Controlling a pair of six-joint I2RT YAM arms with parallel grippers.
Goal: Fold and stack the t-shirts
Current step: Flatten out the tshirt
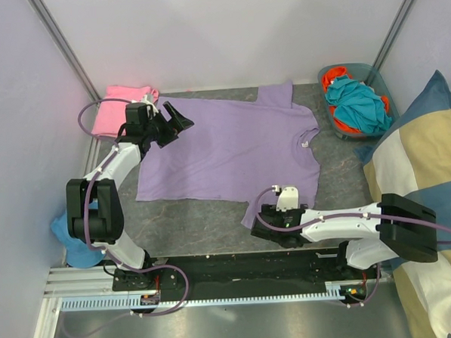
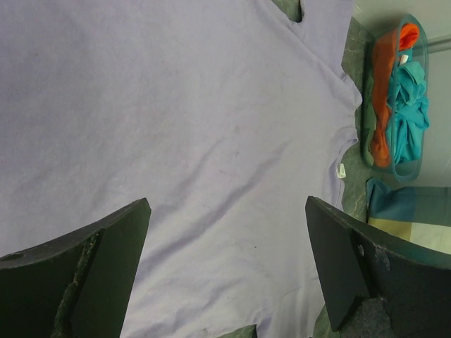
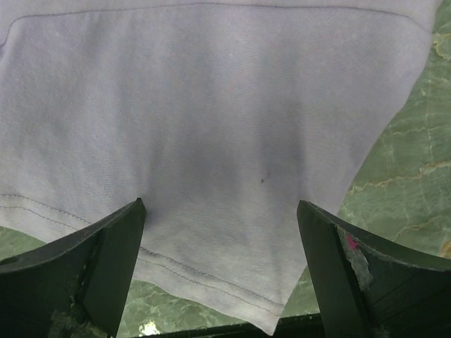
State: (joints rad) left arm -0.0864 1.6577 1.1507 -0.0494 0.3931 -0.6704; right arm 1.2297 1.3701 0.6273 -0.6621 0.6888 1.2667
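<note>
The lavender t-shirt lies spread flat mid-frame, the pink t-shirt at upper left — left gripper and right gripper both spread wide over lavender cloth, grasping nothing.

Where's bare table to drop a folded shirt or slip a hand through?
Free: the table between the lavender t-shirt and the base rail; the patch between its collar, the basket and the cushion. Crowded: far-left corner, pink t-shirt plus left gripper; near sleeve, under the open right gripper.

no legible text, neck tag on lavender t-shirt possibly printed, unreadable
</note>
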